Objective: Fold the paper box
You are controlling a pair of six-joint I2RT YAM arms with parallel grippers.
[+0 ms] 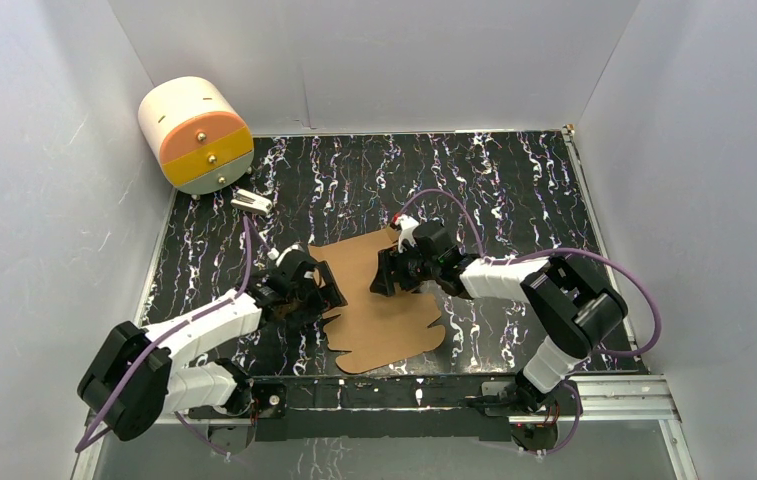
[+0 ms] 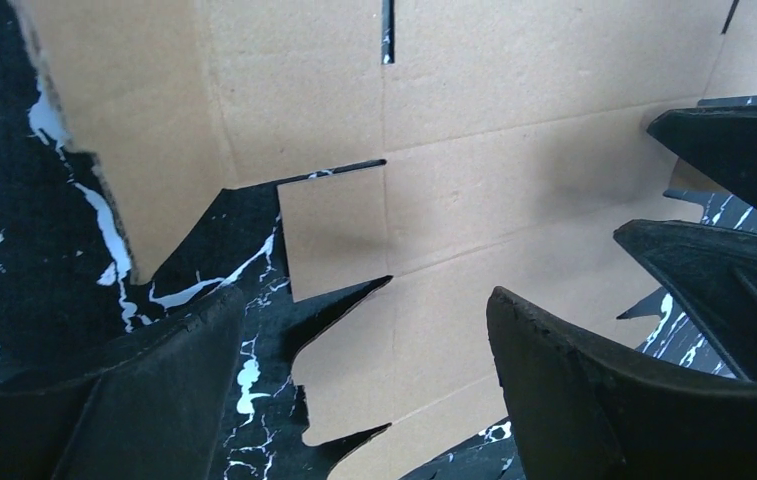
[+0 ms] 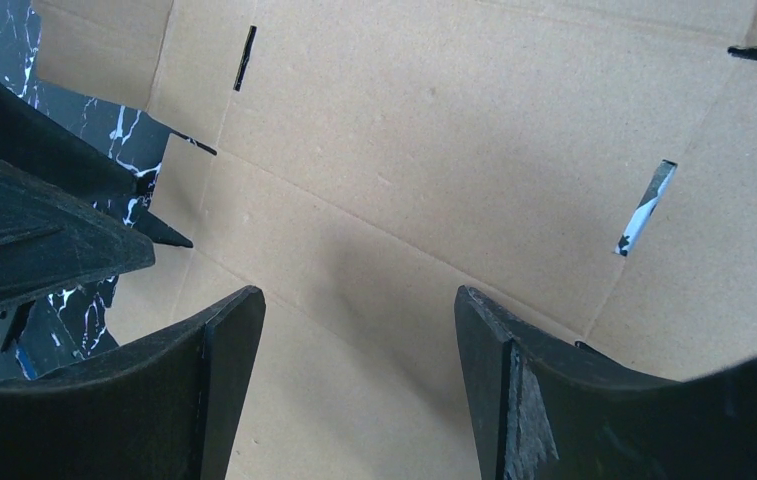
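In the top view, the paper box (image 1: 386,318) is seen as a flat brown die-cut sheet lying on the black marbled table (image 1: 514,190), just below the centre of the frame. The left gripper (image 1: 322,287) is held at the sheet's left edge and the right gripper (image 1: 386,277) above its upper middle part, both with jaws parted. A cream, orange and yellow drawer unit (image 1: 196,135) is seen in the upper left corner, well apart from the sheet. In the left wrist view, the left gripper (image 2: 362,300) is shown with its fingers (image 2: 164,390) spread wide and nothing clamped between them; the sheet (image 2: 514,100) with its creases and notched edge fills the upper and middle frame, and the other arm's dark fingers (image 2: 734,140) are seen at the right edge. In the right wrist view, the right gripper (image 3: 354,300) is likewise shown apart and gripping nothing, the cardboard (image 3: 454,130) spread beneath it, a narrow slot (image 3: 644,208) cut at the right.
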